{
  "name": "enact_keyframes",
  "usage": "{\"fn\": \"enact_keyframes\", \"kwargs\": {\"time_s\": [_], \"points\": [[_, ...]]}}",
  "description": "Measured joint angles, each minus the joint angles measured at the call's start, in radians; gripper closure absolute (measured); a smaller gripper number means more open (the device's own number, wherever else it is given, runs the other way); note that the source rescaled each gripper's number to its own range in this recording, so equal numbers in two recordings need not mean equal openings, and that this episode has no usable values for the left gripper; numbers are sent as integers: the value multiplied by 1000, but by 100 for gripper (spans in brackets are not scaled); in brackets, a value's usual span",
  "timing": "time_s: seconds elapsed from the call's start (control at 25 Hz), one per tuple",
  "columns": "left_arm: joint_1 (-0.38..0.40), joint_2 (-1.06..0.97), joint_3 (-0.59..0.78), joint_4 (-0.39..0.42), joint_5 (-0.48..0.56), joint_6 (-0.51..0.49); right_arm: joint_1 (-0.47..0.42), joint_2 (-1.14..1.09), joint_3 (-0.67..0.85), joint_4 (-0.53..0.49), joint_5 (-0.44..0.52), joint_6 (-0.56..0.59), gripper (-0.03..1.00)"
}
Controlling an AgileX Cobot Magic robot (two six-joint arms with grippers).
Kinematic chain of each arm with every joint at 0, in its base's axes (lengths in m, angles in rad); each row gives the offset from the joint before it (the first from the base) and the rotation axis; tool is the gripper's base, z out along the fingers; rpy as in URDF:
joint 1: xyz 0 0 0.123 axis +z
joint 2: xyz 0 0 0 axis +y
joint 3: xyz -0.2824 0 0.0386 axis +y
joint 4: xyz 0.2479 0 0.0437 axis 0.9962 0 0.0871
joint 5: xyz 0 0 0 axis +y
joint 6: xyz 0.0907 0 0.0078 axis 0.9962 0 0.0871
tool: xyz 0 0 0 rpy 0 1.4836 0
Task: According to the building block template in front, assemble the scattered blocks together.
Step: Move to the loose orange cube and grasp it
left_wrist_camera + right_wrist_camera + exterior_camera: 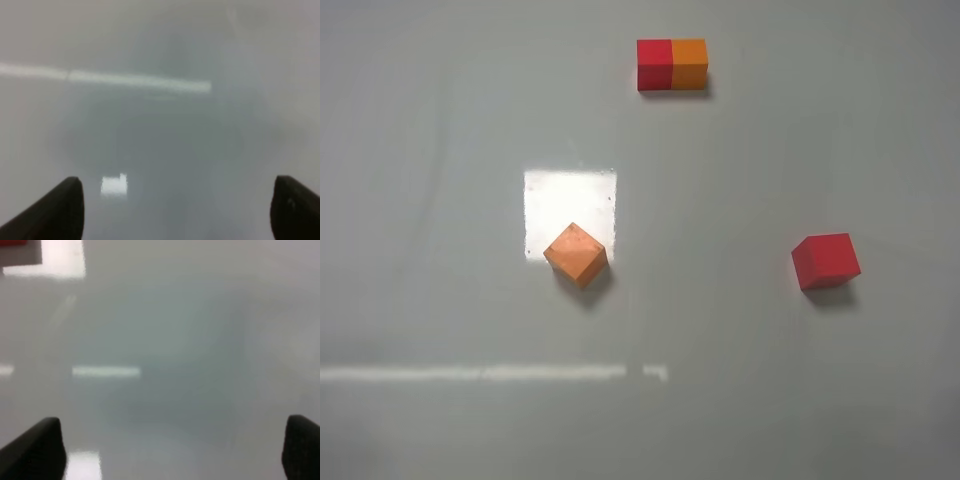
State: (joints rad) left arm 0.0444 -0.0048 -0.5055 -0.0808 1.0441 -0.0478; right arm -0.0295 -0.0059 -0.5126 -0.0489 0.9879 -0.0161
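Note:
The building block template, a red cube and an orange cube joined side by side, lies at the far middle of the table. The loose orange cube sits turned cornerwise, left of centre, on the edge of a bright patch. The loose red cube sits alone at the right. Neither gripper shows in the exterior high view. My left gripper is open and empty over bare table. My right gripper is open and empty too. A red sliver shows at the edge of the right wrist view.
The grey table has a bright glare patch behind the orange cube. A pale light streak runs across the near left.

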Motion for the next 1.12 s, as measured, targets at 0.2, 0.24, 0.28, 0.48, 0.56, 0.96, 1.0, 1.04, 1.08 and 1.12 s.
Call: {"fn": "enact_keyframes", "kwargs": {"time_s": [0.2,0.24,0.28,0.48,0.56,0.96,1.0,1.04,1.08,1.12], "points": [[0,0,0,0,0,0,0,0,0,0,0,0,1],[0,0,0,0,0,0,0,0,0,0,0,0,1],[0,0,0,0,0,0,0,0,0,0,0,0,2],[0,0,0,0,0,0,0,8,-15,17,2,-29,3],[0,0,0,0,0,0,0,70,-70,49,7,-89,4],[0,0,0,0,0,0,143,602,-503,97,50,-450,5],[0,0,0,0,0,0,182,649,-545,85,57,-460,5],[0,0,0,0,0,0,213,690,-597,80,64,-466,5],[0,0,0,0,0,0,246,738,-650,78,75,-468,5],[0,0,0,0,0,0,276,787,-700,78,90,-465,5]]}}
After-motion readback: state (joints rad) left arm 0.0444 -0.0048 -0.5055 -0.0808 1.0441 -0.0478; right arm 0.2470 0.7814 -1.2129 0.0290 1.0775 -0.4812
